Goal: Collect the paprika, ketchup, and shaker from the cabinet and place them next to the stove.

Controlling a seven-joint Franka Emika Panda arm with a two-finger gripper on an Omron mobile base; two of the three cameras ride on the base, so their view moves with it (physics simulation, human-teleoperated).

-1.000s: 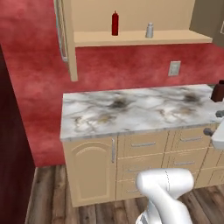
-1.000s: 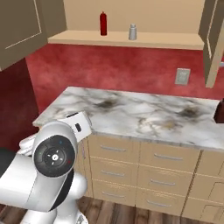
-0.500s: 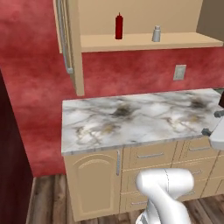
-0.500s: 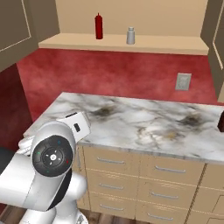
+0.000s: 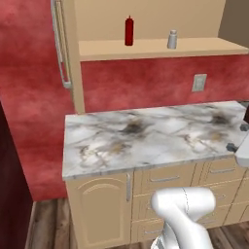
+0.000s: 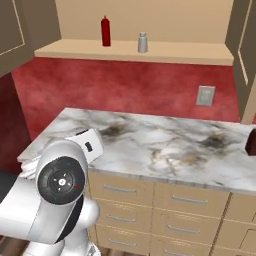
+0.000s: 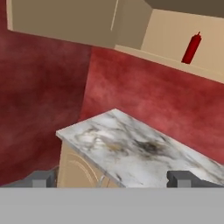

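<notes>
The base has driven nearer; slim red ketchup bottle (image 5: 129,30) and small grey shaker (image 5: 172,40) stand on the far cabinet shelf (image 5: 155,48), unreached; pincer (image 7: 116,178) apart, empty.

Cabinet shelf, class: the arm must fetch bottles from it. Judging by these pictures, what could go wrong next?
1. The ketchup is slim and tall, so a nudge from the open gripper could topple it.
2. The shaker stands close by and might get knocked during a reach.
3. The shelf sits high above the counter, so reach may be strained.
</notes>
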